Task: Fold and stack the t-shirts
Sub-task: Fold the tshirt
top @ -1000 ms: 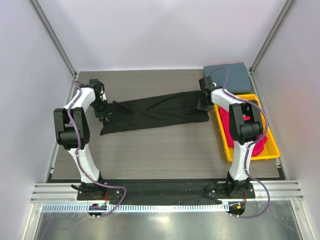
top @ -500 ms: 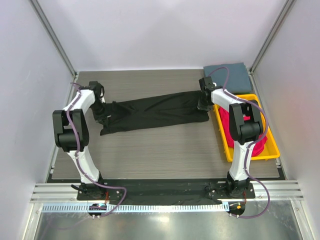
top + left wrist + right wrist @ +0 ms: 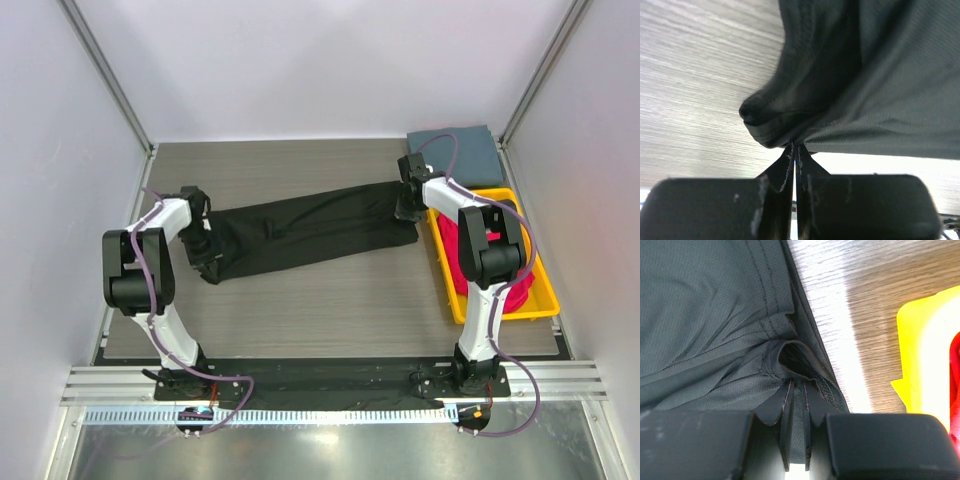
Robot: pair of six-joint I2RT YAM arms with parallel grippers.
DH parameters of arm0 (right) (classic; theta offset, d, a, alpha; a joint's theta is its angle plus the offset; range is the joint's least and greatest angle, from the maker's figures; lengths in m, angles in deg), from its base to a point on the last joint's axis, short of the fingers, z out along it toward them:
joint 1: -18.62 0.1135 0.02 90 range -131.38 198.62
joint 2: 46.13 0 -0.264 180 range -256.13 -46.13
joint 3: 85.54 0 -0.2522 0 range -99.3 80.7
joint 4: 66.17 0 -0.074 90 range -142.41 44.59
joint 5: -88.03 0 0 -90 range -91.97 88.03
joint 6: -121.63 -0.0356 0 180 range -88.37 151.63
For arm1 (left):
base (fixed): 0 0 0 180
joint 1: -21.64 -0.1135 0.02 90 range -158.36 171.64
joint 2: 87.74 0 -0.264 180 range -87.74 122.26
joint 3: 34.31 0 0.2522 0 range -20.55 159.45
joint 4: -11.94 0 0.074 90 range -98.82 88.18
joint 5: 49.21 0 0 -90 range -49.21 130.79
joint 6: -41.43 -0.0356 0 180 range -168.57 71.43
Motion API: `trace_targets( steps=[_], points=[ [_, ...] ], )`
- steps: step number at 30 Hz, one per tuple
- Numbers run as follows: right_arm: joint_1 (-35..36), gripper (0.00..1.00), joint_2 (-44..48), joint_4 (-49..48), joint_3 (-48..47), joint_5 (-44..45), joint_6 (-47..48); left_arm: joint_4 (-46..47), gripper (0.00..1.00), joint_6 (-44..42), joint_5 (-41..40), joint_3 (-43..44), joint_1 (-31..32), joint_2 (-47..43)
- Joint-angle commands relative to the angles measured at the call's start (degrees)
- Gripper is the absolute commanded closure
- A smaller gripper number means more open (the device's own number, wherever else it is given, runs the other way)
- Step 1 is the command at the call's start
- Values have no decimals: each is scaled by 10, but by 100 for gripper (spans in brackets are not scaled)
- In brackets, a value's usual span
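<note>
A black t-shirt (image 3: 300, 228) lies stretched in a long band across the middle of the table. My left gripper (image 3: 203, 252) is shut on its left end; the left wrist view shows the jaws pinching a bunched fold of the black t-shirt (image 3: 840, 90). My right gripper (image 3: 408, 208) is shut on its right end, with the cloth (image 3: 715, 325) clamped between the jaws. A folded slate grey-blue t-shirt (image 3: 455, 152) lies at the back right corner. A magenta-red t-shirt (image 3: 490, 262) lies in the tray.
A yellow plastic tray (image 3: 548, 300) stands along the right edge of the table, its corner showing in the right wrist view (image 3: 925, 355). White walls and metal posts close in the back and sides.
My left gripper has moved toward the near edge with the shirt's left end, which is now wider and less bunched. The right gripper has stayed in place.
</note>
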Motion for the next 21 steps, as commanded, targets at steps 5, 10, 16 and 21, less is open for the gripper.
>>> trace_targets(
  steps=[5,10,16,21],
  points=[
    [-3,83,1,-5,-8,13,0,0,87,22,-50,17,0,-1],
    [-3,82,24,-1,-2,0,5,-29,78,14,-60,86,1,-8],
    [-3,74,72,-1,-2,-32,4,-16,63,1,-32,197,1,23],
    [-2,74,70,6,-6,-44,5,-12,63,-6,33,285,0,94]
  ],
)
